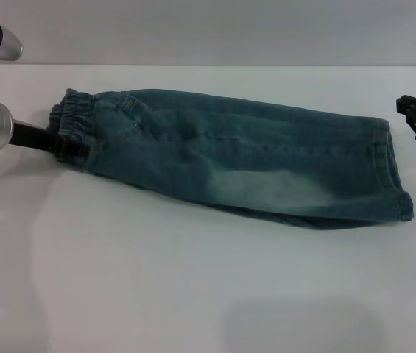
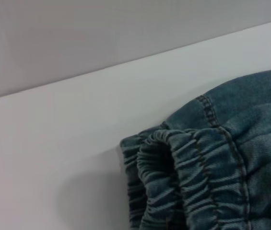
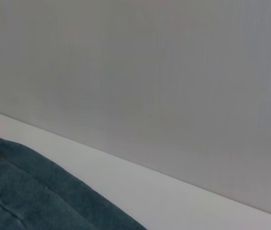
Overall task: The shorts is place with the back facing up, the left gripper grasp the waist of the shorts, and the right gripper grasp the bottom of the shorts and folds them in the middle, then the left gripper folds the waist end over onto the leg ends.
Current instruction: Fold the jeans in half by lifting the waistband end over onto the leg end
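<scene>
The left gripper [image 1: 59, 144] sat at the waist [image 1: 75, 118], still partly open, its fingertips hidden by the cloth. The shorts [image 1: 237, 158] lay folded lengthwise on the white table [image 1: 156, 287], stretching away toward the leg ends [image 1: 392, 169]. The right gripper [image 1: 414, 118] hovered just beyond the hems, off the fabric; can't tell its finger spread.

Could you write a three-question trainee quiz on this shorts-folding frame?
1. True or false: the shorts are already folded lengthwise in the middle.
2. Which gripper is at the waist? A) left gripper B) right gripper C) both
3. Fill in: the leg ends point toward the robot's ____ side.

Key: 1 true; 2 A, the right gripper sits apart from the hems; 3 right.
</scene>
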Motion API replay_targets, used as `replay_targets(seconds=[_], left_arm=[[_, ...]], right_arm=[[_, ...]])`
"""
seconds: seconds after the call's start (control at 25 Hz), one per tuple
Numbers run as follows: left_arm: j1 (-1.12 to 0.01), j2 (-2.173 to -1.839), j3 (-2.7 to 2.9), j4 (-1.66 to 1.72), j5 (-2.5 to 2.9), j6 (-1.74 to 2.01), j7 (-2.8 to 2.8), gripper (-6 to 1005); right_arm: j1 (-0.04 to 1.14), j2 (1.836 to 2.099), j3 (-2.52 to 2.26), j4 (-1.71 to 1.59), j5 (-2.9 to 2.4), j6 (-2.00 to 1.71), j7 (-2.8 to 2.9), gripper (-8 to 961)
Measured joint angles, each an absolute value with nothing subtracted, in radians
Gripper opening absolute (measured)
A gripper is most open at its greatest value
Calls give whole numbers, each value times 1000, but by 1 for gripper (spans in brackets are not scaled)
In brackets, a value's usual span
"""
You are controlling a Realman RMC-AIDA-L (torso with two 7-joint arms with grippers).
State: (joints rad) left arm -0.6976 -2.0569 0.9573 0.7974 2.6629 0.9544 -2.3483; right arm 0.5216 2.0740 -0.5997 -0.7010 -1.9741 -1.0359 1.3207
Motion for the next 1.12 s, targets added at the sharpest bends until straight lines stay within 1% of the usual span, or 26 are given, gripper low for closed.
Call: replay_targets(seconds=[0.16, 0.48, 0.68, 1.12], left_arm=[[-696, -2056, 962, 802, 2663, 953, -2341, 610], [-698, -2056, 963, 803, 2664, 955, -2335, 379], [-698, -2056, 963, 808, 2663, 954, -2335, 293], [-706, -2059, 964, 850, 2660, 976, -2335, 204]], right_arm=[[520, 2074, -600, -701, -1974, -1036, 1321, 0], [519, 2074, -600, -701, -1974, -1037, 1321, 1], [518, 2074, -600, -701, -1974, -1037, 1321, 1], [516, 2074, -601, -698, -1974, -1038, 1321, 1]])
